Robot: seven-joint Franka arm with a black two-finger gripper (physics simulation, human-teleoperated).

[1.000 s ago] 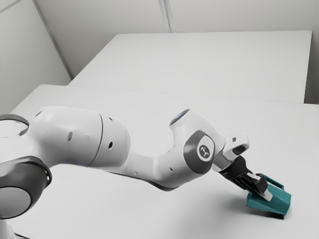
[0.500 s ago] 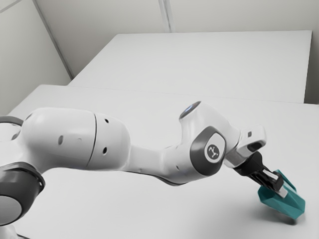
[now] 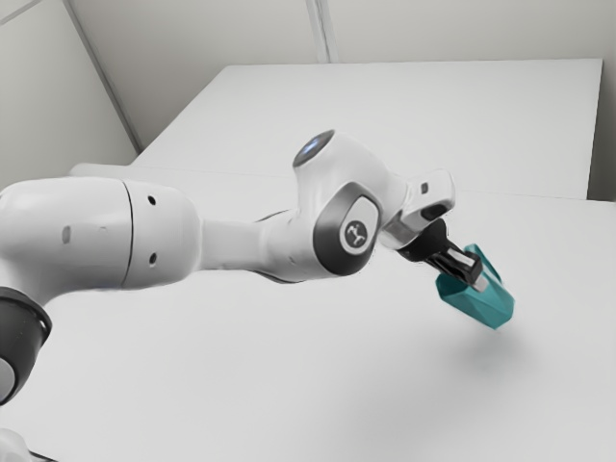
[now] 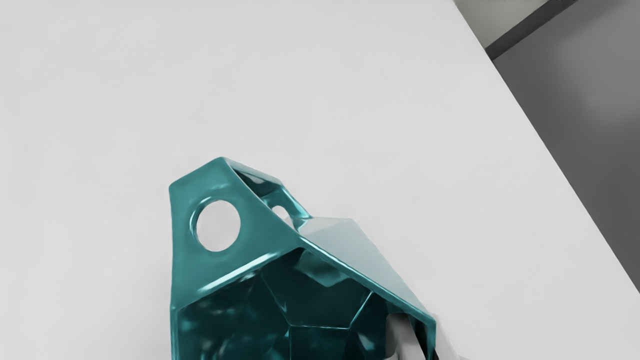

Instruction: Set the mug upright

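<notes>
Teal mug [image 3: 484,308] tilted, held clear above the worktop [image 3: 289,385]; fingers [image 3: 479,284] clamped on its wall, one inside the mouth, the other apparently outside

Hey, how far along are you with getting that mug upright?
The grasp looks done: the gripper pinches the wall of the mug, one finger inside, one outside. In hand: the tilted mug, seemingly held above the table, a soft shadow below. Left: turning it upright, setting it down, letting go.

The bent arm [image 3: 231,245] angles its gripper [image 3: 481,282] (fingers [image 4: 401,331] pinched close) down toward the exterior view's right.
</notes>
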